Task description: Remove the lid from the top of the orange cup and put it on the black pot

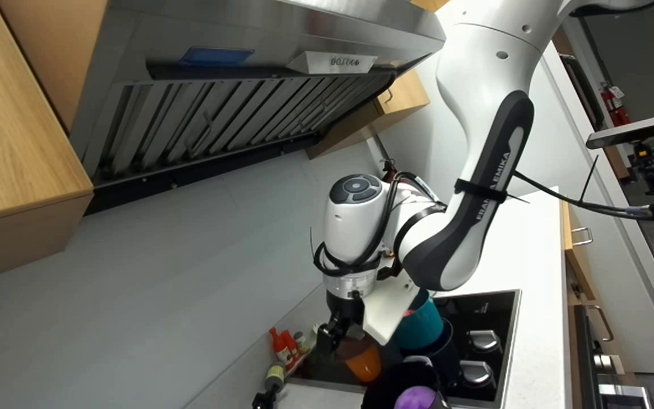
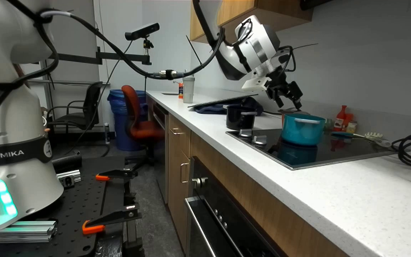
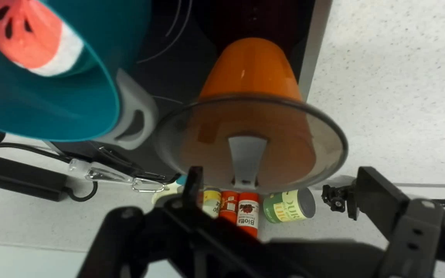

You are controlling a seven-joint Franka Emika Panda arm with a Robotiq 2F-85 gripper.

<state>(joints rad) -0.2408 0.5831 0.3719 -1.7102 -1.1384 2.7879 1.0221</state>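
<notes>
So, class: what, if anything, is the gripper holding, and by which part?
Nothing is held: the gripper stands open, and the transparent lid, its grey handle ungripped, rests on the orange cup.

Bent white arm point(image 1: 477, 224), end effector point(image 3: 281, 172) downward at its tip, dark fingers point(image 3: 381, 204) wide apart.

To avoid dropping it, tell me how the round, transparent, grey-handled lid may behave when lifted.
The lid is transparent like glass, so probably stiff and perhaps fragile. Overhanging the tapered orange cup, it might tip if pressed off-centre.
</notes>
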